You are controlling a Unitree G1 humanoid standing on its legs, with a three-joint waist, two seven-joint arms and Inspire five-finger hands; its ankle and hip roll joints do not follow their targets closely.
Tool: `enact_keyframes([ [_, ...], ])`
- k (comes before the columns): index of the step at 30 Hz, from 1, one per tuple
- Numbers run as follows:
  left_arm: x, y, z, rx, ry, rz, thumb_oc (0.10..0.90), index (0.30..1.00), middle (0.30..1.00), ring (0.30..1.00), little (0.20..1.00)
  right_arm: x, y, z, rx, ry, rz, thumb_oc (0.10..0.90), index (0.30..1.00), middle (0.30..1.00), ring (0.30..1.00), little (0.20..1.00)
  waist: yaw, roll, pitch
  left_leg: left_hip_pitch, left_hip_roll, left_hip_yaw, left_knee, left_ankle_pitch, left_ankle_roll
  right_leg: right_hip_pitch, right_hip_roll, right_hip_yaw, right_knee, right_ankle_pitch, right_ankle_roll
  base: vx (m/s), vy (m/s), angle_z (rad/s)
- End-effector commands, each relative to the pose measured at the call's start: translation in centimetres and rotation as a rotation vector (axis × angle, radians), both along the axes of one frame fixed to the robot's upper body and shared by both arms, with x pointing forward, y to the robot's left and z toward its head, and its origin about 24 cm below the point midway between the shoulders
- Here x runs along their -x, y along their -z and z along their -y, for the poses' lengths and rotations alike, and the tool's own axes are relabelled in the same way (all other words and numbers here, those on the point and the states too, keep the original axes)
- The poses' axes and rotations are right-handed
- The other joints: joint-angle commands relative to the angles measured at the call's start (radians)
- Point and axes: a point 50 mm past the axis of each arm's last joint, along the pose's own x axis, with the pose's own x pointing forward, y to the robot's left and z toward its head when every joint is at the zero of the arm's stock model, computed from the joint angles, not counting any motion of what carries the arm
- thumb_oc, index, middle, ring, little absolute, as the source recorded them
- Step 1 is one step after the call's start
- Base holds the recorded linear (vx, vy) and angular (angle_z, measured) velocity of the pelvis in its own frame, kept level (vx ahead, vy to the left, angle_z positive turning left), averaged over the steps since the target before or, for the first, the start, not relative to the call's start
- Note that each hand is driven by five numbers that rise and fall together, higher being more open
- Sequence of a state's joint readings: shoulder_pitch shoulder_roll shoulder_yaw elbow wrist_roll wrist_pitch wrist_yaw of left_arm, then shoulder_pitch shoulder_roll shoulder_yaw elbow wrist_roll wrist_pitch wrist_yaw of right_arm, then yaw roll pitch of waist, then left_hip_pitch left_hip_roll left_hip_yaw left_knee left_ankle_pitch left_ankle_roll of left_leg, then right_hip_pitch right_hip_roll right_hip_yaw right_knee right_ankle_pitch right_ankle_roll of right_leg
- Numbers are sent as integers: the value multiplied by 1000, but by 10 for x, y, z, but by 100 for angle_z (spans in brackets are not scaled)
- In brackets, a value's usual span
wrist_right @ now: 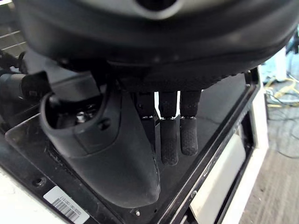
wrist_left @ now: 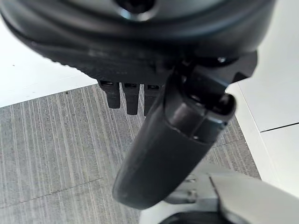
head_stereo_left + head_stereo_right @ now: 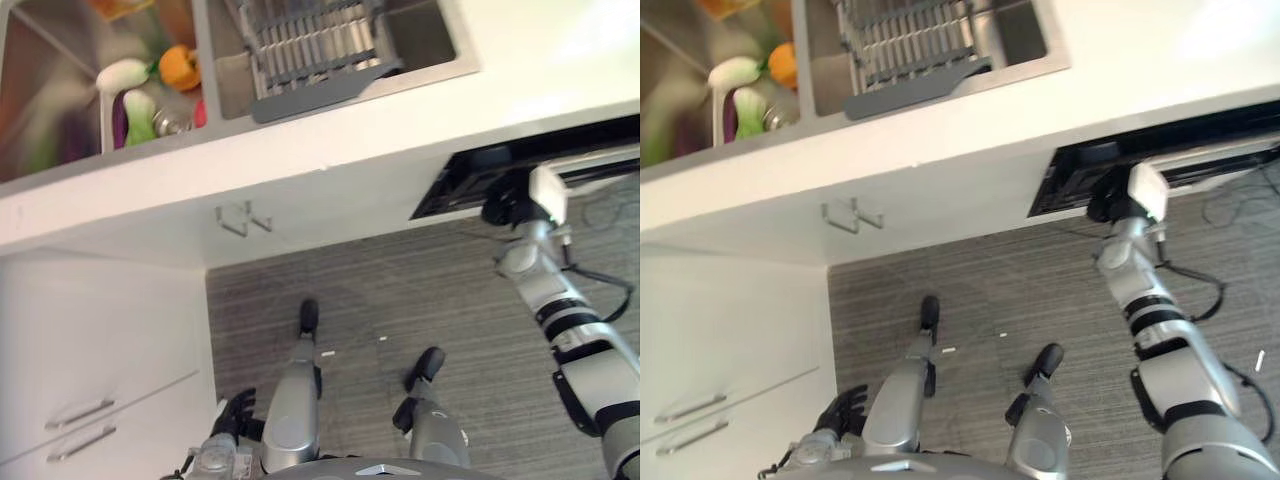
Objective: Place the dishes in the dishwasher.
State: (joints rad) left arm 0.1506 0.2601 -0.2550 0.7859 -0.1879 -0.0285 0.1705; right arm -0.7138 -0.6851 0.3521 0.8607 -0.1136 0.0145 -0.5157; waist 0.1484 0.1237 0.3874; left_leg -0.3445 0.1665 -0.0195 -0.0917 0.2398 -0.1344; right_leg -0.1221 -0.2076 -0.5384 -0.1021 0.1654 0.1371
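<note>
Right wrist view: right hand (image 1: 154, 93) over the dark inner face of the dishwasher door (image 1: 224, 107), fingers (image 1: 180, 128) curled closed, holding nothing. Head views: dishwasher (image 3: 500, 175) sits under the white counter (image 3: 330, 150); vegetables (image 3: 140, 95) lie in the sink (image 3: 60, 160) beside a grey rack (image 3: 310, 45). Left hand (image 3: 235, 410) hangs low over the floor (image 3: 400, 290), fingers loosely extended, empty.
</note>
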Motion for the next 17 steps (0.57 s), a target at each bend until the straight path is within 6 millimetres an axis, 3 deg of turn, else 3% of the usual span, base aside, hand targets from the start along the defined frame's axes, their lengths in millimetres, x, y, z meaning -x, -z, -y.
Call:
enact_keyframes([
  [1, -24, -15, -4, -30, 57, 105, 800, 900, 900, 900, 900, -11, -111, -5, -42, -16, 489, 471, 406, 406, 406, 406, 53, -21, -48, 87, -5, 7, 8, -153, -29, 19, -94, 30, 53, -122, 69, 40, -23, 47],
  [2, -27, -16, -3, -29, 61, 118, 800, 900, 900, 900, 900, -11, -97, -5, -114, 1, 481, 665, 698, 698, 698, 698, 56, -19, -49, 89, -7, 7, 8, -155, -29, 28, -94, 20, 53, -125, 69, 67, -27, 49],
  [3, -24, -14, -4, -36, 60, 101, 800, 900, 900, 900, 900, -10, -72, -8, -185, 12, 431, 800, 900, 900, 900, 900, 60, -22, -53, 92, -9, 2, 7, -158, -27, 45, -94, 6, 52, -128, 69, -3, 23, 41],
  [6, -7, -3, -10, -27, -19, 14, 800, 900, 900, 900, 900, 11, 34, -23, -346, 43, 153, 800, 900, 900, 900, 900, 57, -25, -67, 101, -19, -1, 7, -141, -15, 68, -105, -25, 61, -107, 65, 34, 25, 36],
  [8, 14, 8, -6, 50, -120, -67, 800, 900, 900, 900, 900, 42, 101, -31, -408, 59, -79, 800, 900, 900, 900, 900, 46, -31, -90, 115, -25, 0, 5, -151, -10, 83, -108, -35, 65, -108, 69, 88, 30, 27],
  [10, 25, 11, 4, 159, -172, -79, 800, 900, 900, 900, 900, 80, 149, -30, -424, 78, -279, 800, 900, 900, 900, 900, 26, -27, -105, 138, -24, 6, 5, -162, -7, 98, -113, -42, 77, -115, 72, 53, 39, 12],
  [11, 26, 11, 3, 159, -172, -82, 800, 900, 900, 900, 900, 80, 150, -30, -424, 79, -281, 800, 900, 900, 900, 900, 26, -28, -107, 139, -24, 5, 5, -162, -7, 100, -113, -43, 77, -115, 72, 42, 34, 7],
  [13, 33, 4, 12, 282, -175, -49, 800, 900, 900, 900, 900, 118, 180, -24, -393, 81, -441, 800, 900, 900, 900, 900, -2, -27, -124, 173, -20, 15, 5, -175, -3, 120, -114, -44, 90, -125, 73, 84, 28, 4],
  [14, 39, -3, 16, 377, -204, -28, 800, 900, 900, 900, 900, 165, 212, -20, -438, 145, -591, 800, 900, 900, 900, 900, -35, -37, -143, 214, -13, 21, 8, -188, -2, 149, -109, -43, 105, -140, 71, 120, -8, 3],
  [15, 43, -4, 17, 411, -185, -45, 800, 900, 900, 900, 900, 187, 225, -20, -458, 167, -662, 800, 900, 900, 900, 900, -53, -44, -153, 233, -8, 24, 10, -193, -3, 164, -101, -38, 113, -152, 68, 128, -29, 10],
  [16, 47, -4, 16, 420, -155, -64, 800, 900, 900, 900, 900, 203, 233, -21, -467, 169, -724, 800, 900, 900, 900, 900, -69, -52, -167, 254, 2, 28, 13, -198, -2, 179, -94, -29, 120, -165, 65, 71, -23, 8],
  [17, 47, -4, 16, 420, -155, -64, 800, 900, 900, 900, 900, 203, 233, -21, -467, 169, -724, 800, 900, 900, 900, 900, -69, -52, -167, 254, 2, 28, 13, -198, -2, 179, -94, -29, 120, -165, 65, 56, -12, 10],
])
